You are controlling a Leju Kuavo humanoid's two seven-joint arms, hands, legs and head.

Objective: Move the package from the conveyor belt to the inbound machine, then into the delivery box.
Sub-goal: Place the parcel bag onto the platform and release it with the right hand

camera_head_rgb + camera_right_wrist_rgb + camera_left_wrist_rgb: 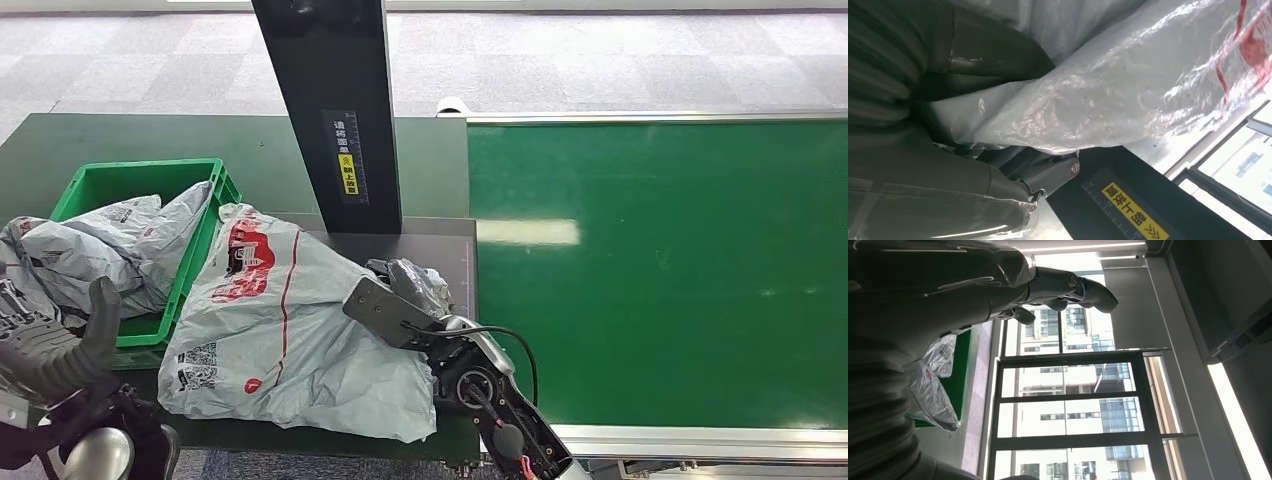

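In the middle of the head view, the grey package (290,330) lies on the dark inbound machine (440,240), and the right hand (405,300) seems to grip its edge. At lower left, the left hand (60,345) holds nothing, fingers loosely curled, beside the green delivery box (130,180)

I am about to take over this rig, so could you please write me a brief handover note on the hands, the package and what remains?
Right hand: grips the edge of the grey package, fingers closed on the plastic.
Left hand: raised at the lower left, holding nothing, fingers loosely apart.
Package: lies on the dark platform of the inbound machine, beside the green delivery box.
Delivery box: already holds another grey bag.
Conveyor belt: bare green.
Done: package is off the belt and at the machine.
Left: move it into the delivery box.
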